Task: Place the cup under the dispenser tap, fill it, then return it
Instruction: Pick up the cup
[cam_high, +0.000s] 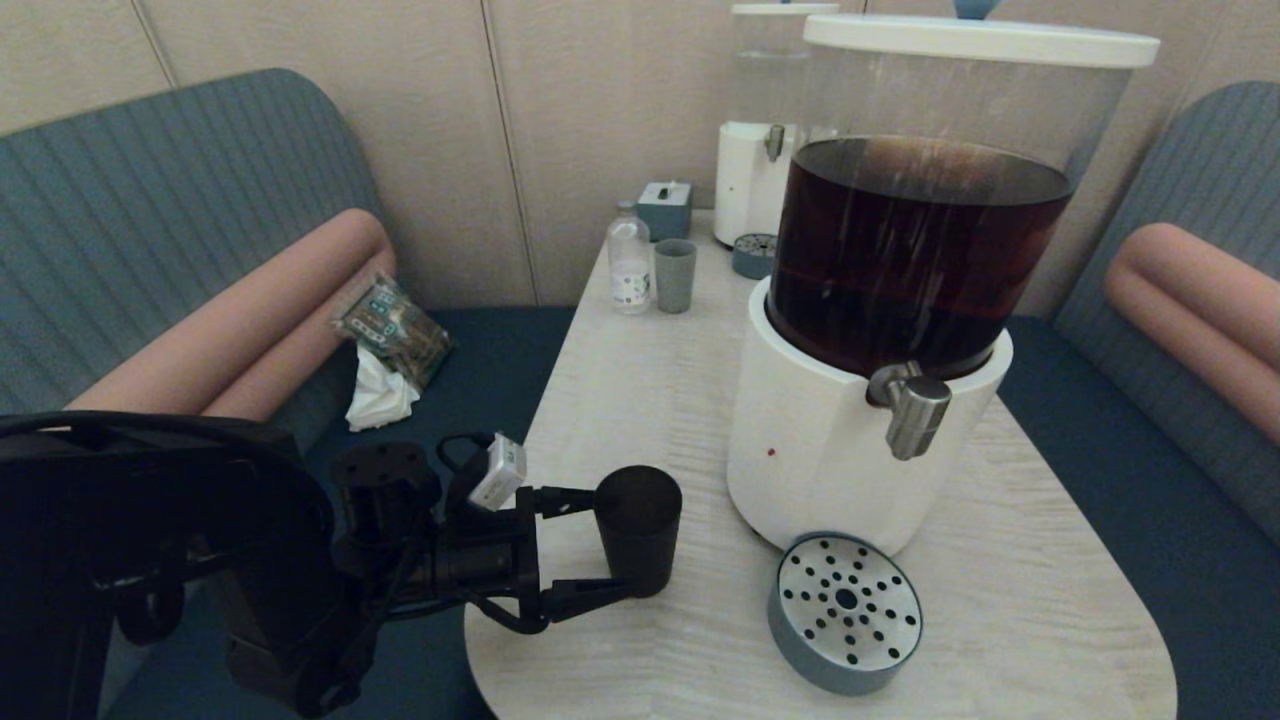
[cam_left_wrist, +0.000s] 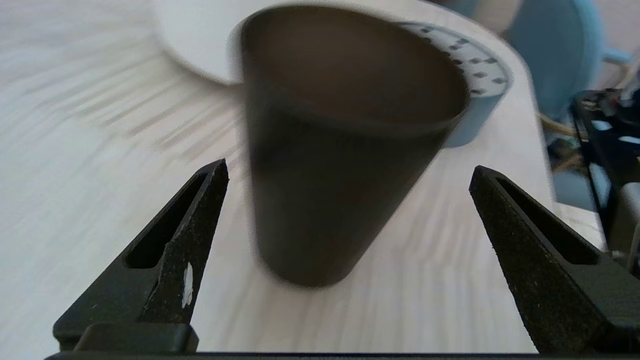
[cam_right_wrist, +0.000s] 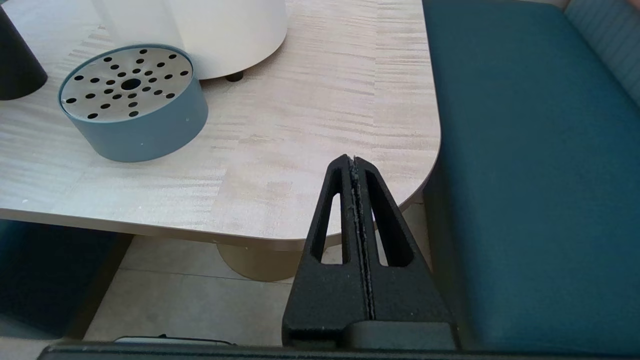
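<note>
Head view, unlabelled black cup (cam_high: 638, 528) between spread left fingers (cam_high: 575, 497)

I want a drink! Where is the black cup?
In the head view the black cup stands upright on the table's near left part, between the left gripper's open fingers, left of the round drip tray.

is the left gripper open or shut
Open: the left gripper has its fingers spread wide either side of the black cup, not touching it.
</note>
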